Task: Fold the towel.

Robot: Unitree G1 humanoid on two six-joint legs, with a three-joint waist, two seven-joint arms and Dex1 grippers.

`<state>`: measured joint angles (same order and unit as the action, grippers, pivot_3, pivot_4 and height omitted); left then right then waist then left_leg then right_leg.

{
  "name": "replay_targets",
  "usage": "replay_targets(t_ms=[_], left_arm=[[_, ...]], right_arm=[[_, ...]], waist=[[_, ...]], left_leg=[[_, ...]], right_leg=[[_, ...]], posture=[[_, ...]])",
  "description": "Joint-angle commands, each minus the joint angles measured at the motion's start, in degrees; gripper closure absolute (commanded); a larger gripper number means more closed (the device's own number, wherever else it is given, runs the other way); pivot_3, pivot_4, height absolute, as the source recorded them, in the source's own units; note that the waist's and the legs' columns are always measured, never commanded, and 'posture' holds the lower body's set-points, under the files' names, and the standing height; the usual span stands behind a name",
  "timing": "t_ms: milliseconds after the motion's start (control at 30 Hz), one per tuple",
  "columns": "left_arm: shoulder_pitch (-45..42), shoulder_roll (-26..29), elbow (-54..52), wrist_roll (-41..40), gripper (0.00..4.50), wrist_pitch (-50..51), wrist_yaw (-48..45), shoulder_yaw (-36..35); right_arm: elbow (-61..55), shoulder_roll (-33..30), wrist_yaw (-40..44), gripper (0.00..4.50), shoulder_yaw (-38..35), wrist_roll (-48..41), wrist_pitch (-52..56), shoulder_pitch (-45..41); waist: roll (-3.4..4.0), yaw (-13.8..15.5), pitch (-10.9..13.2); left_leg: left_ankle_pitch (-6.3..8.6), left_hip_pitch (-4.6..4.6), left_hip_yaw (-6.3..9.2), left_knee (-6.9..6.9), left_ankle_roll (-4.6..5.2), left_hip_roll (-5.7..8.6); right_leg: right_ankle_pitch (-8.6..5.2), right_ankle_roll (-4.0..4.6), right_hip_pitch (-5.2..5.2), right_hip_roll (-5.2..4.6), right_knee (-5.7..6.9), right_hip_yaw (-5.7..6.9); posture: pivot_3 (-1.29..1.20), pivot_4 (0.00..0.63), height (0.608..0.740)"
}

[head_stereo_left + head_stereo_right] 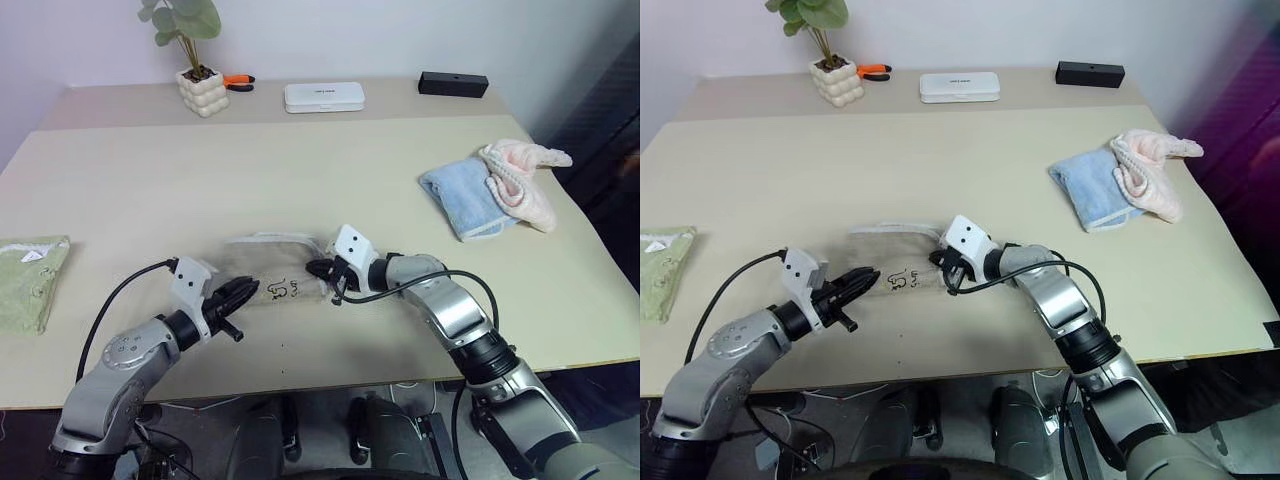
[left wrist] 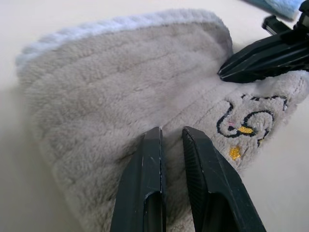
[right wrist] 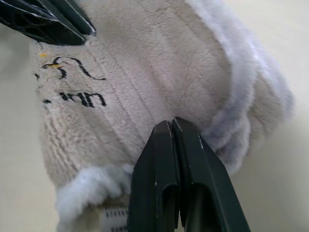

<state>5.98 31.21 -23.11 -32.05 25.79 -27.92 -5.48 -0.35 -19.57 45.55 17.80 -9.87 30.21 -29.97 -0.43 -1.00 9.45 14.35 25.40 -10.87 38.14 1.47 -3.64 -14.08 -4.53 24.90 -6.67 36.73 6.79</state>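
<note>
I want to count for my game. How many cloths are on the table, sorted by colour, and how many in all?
Beige towel: 1
Green cloth: 1
Blue cloth: 1
Pink cloth: 1
Total: 4 cloths

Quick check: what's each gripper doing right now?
Left gripper: nearly shut, tips on the towel.
Right gripper: shut, tips on the towel.
</note>
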Motion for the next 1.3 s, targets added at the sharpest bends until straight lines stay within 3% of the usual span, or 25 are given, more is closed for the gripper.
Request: replay_targets(t_ms=[33, 200, 367, 700, 833, 1000, 1100, 1300], left_arm=[[0.9, -0.86, -3.09, 1.59, 3.86, -4.16, 2.02, -5.91], [7.18, -0.05, -6.95, 5.98, 3.86, -10.13, -0.96, -6.98], [11.08, 0.66, -10.81, 4.47, 3.86, -10.28, -2.91, -9.52], [11.5, 0.33, -11.89, 6.64, 3.86, -9.8, -2.92, -8.5], [11.83, -0.17, -12.27, 7.29, 3.86, -9.64, -2.73, -8.22], [11.79, -0.3, -12.42, 7.73, 3.86, -9.42, -2.81, -7.77], [10.75, -0.27, -12.09, 8.24, 3.86, -9.38, -2.93, -6.78], [7.52, -0.82, -11.24, 7.9, 3.86, -8.33, -2.84, -4.74]], right_arm=[[-6.62, -1.68, 1.19, 2.7, -6.86, -6.93, 7.42, -0.26], [-9.9, -0.85, -2.66, 0.19, -12.0, -13.13, 20.72, 0.5], [-9.34, 3.46, -7.68, 0.09, -14.42, -17.47, 30.16, 0.55], [-3.97, 12.3, -12.72, 0.09, -13.82, -19.73, 35.91, -1.48], [-4.1, 14.81, -13.89, 1.8, -15.78, -21.9, 37.38, -2.22], [-5.41, 15.14, -14.96, 4.32, -18.28, -24.14, 38.05, -2.42], [-7.58, 13.68, -15.77, 4.43, -19.31, -22.57, 31.76, -2.9], [-2.9, 10.22, -23.26, 4.43, -32.28, -22.34, 21.65, -9.92]], waist=[[0.0, 0.08, 0.0], [-0.01, -0.2, -0.01], [0.0, -0.11, 0.0], [0.0, -0.16, 0.0], [0.0, -0.21, 0.0], [0.0, -0.04, 0.0], [0.01, -0.06, 0.0], [0.02, 0.0, 0.01]], left_leg=[[-0.01, 0.01, 0.01, 0.01, 0.02, 0.0], [0.02, 0.01, 0.02, -0.01, 0.03, 0.0], [0.03, 0.04, 0.02, -0.01, 0.02, -0.05], [0.03, 0.07, -0.06, -0.01, 0.03, -0.04], [0.01, 0.1, -0.13, -0.01, 0.04, -0.05], [0.02, 0.11, -0.15, -0.01, 0.02, -0.04], [0.03, 0.12, -0.15, -0.01, 0.02, -0.03], [0.02, 0.17, -0.18, -0.01, 0.01, -0.02]], right_leg=[[0.0, 0.0, 0.01, -0.02, 0.0, 0.01], [0.0, 0.03, 0.05, -0.09, 0.0, 0.0], [-0.07, 0.29, 0.32, -0.11, 0.02, -0.01], [0.02, 0.15, 0.27, -0.01, 0.1, -0.01], [0.02, 0.14, 0.29, -0.02, 0.19, -0.01], [0.02, 0.14, 0.31, -0.03, 0.19, -0.01], [0.02, 0.15, 0.33, -0.05, 0.19, -0.01], [0.02, 0.14, 0.36, -0.05, 0.19, -0.02]], posture=[[0.0, 0.15, 0.731], [0.0, 0.15, 0.731], [0.0, 0.15, 0.731], [0.0, 0.15, 0.731], [0.0, 0.15, 0.731], [0.0, 0.15, 0.731], [0.0, 0.15, 0.731], [0.0, 0.15, 0.731]])
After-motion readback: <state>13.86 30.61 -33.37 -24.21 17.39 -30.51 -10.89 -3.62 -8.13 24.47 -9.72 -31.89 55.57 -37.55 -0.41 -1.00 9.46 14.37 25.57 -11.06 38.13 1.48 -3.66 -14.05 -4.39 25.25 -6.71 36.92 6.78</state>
